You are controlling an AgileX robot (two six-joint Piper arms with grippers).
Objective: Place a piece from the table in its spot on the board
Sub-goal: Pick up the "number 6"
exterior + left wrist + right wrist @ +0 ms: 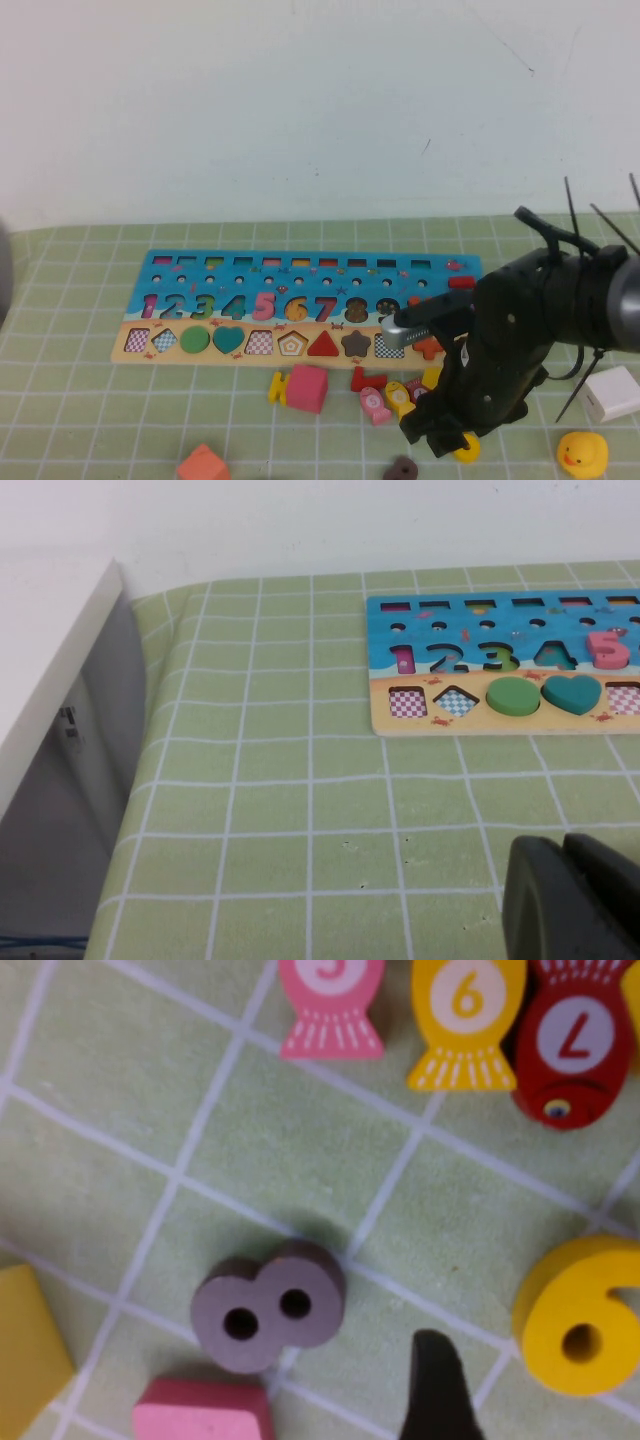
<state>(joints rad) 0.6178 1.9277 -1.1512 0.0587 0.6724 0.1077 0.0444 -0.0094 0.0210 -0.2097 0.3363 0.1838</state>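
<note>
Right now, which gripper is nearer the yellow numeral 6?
Right. The right gripper hangs just beside the yellow numeral 6; the left gripper sits far off, past the board's other end.

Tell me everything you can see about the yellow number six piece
The yellow 6 is a flat, thick, wood-like numeral, plain bright yellow with a round hole in its loop. It lies flat on the green checked cloth, off the board, untouched. The right gripper hovers close beside it; the left gripper sits far away.

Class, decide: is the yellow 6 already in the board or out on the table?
Out. The yellow 6 lies flat on the green cloth beside the right gripper, away from the board.
</note>
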